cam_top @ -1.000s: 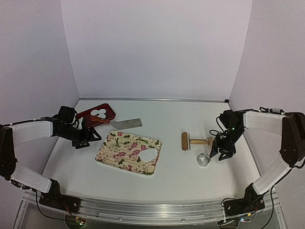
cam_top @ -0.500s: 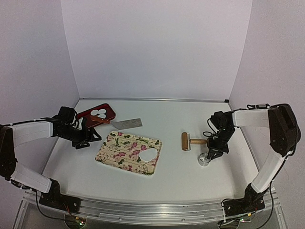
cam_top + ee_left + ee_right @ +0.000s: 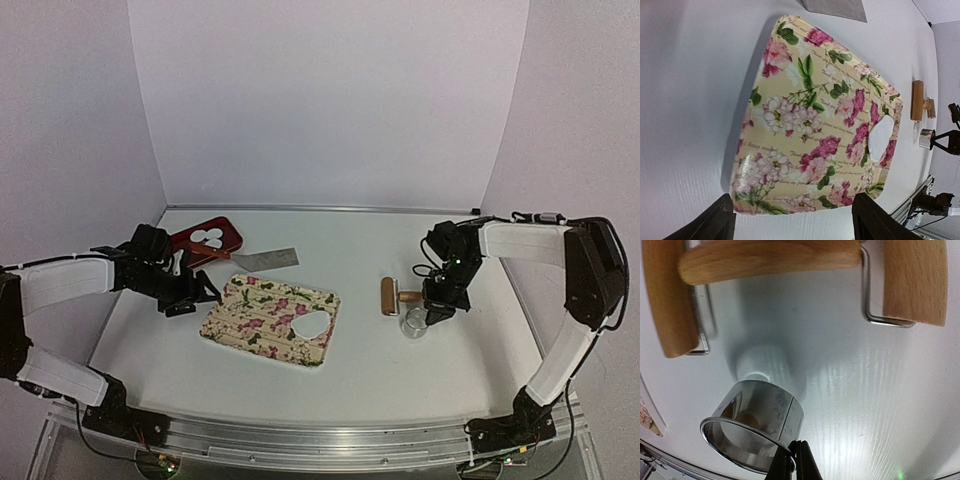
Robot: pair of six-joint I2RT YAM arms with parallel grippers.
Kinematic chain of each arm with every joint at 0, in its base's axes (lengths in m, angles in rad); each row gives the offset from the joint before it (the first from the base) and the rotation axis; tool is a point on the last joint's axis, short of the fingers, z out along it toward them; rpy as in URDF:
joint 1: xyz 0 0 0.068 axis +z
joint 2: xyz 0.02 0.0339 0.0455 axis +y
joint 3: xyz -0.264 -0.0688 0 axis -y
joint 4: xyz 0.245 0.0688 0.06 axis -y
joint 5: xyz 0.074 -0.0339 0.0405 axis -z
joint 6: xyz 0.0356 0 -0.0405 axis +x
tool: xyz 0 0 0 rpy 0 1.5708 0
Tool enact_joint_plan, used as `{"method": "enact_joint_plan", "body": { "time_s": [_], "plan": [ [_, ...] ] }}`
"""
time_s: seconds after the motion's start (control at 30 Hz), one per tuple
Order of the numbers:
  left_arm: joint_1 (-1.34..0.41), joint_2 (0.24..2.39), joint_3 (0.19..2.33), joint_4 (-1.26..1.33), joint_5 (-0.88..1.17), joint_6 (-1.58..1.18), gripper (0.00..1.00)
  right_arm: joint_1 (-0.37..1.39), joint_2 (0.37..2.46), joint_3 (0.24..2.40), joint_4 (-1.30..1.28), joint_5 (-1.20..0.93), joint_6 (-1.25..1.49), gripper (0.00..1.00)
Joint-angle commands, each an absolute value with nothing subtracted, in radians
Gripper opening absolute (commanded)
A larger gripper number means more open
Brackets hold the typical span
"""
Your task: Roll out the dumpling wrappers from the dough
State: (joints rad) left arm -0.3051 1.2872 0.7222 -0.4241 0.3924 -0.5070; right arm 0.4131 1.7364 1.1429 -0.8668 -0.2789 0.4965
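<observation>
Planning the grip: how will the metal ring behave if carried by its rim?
The metal ring looks thin-walled and hollow, so probably light and stiff. Pinched at one polished spot by the right gripper, it may swivel or slip. On its side it would likely roll.

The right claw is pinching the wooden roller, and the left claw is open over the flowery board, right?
Not quite. The right claw is pinching the rim of the shiny metal ring, not the wooden roller, which lies beside it on the table. The right wrist view shows this. The left claw is indeed open over the flowery board.
</observation>
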Motion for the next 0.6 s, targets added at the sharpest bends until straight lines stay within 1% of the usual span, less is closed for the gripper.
{"method": "enact_joint_plan", "body": {
  "time_s": [0.0, 0.1, 0.3, 0.43, 0.57],
  "plan": [
    [-0.403, 1.236, 0.799, -0.42, 0.358, -0.646, 0.79, 0.541, 1.709, 1.291, -0.935, -0.255, 0.579, 0.0],
    [-0.468, 1.235, 0.823, -0.4, 0.348, -0.709, 0.77, 0.635, 1.775, 1.388, -0.948, -0.252, 0.63, 0.0],
    [-0.584, 1.301, 0.898, -0.357, 0.339, -0.765, 0.77, 0.794, 2.008, 1.661, -0.958, -0.26, 0.666, 0.0],
    [-0.631, 1.349, 0.912, -0.308, 0.31, -0.805, 0.77, 0.851, 2.131, 1.805, -0.966, -0.262, 0.687, 0.0],
    [-0.67, 1.359, 0.855, -0.162, 0.288, -0.907, 0.74, 0.876, 2.209, 1.881, -0.967, -0.243, 0.72, 0.0]
  ]
}}
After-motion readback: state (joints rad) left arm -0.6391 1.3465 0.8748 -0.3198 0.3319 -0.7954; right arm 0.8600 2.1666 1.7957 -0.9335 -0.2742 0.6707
